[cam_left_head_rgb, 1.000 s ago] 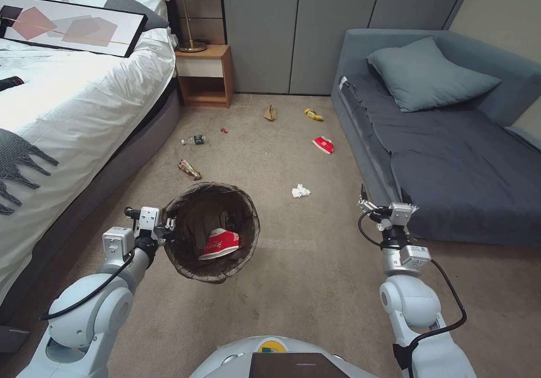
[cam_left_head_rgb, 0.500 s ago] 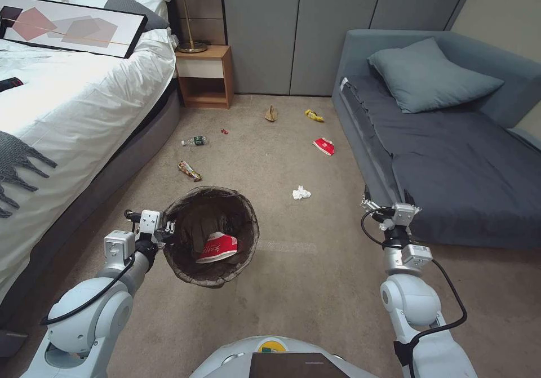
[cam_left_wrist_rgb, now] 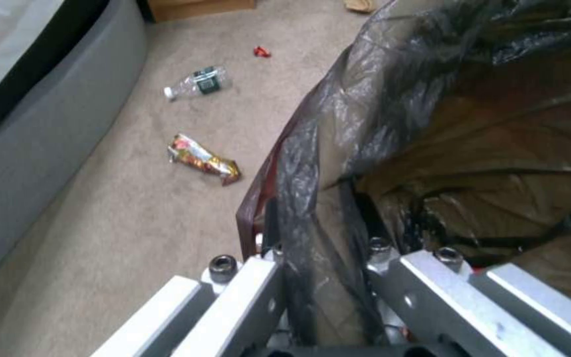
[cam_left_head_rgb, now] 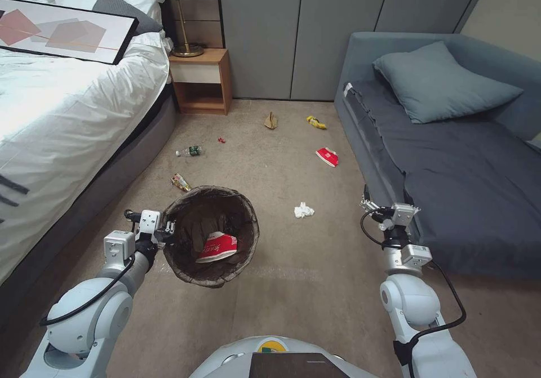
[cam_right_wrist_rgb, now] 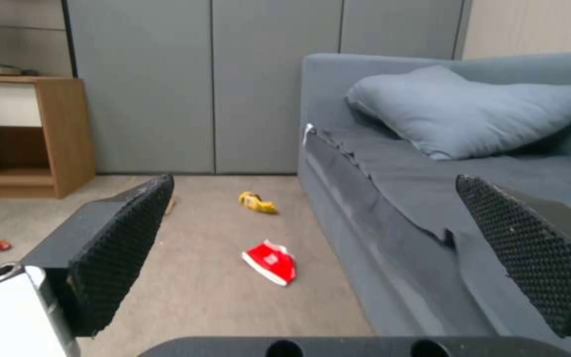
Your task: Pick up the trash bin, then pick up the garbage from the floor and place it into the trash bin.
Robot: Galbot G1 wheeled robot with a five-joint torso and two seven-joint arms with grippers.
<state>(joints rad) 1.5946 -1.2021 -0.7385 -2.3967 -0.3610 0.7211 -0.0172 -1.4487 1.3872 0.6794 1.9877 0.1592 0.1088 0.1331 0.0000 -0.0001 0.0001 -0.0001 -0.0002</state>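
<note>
My left gripper point(cam_left_head_rgb: 168, 232) is shut on the near-left rim of the trash bin point(cam_left_head_rgb: 211, 189), holding it off the floor point(cam_left_head_rgb: 293, 254). The left wrist view has the dark bag point(cam_left_wrist_rgb: 471, 124) pinched between the fingers point(cam_left_wrist_rgb: 259, 282). A red-and-white wrapper point(cam_left_head_rgb: 217, 247) lies inside the bin. Garbage lies on the carpet: white tissue point(cam_left_head_rgb: 303, 210), red wrapper point(cam_left_head_rgb: 327, 156), yellow packet point(cam_left_head_rgb: 315, 122), brown paper bag point(cam_left_head_rgb: 271, 120), small bottle point(cam_left_head_rgb: 190, 151), snack packet point(cam_left_head_rgb: 181, 182) and a tiny red scrap point(cam_left_head_rgb: 221, 139). My right gripper point(cam_left_head_rgb: 369, 203) hangs open and empty by the sofa's front edge, its open fingers point(cam_right_wrist_rgb: 127, 238) framing the red wrapper point(cam_right_wrist_rgb: 271, 261).
A bed point(cam_left_head_rgb: 67, 119) runs along the left and a grey sofa point(cam_left_head_rgb: 451, 164) along the right. A wooden nightstand point(cam_left_head_rgb: 200, 79) with a lamp stands at the back, beside grey cabinet doors point(cam_left_head_rgb: 293, 29). Open carpet lies between bed and sofa.
The whole view has shifted: floor litter, bed and sofa sit lower and nearer, so the camera has advanced. Both arms keep their pose, with the bin still held.
</note>
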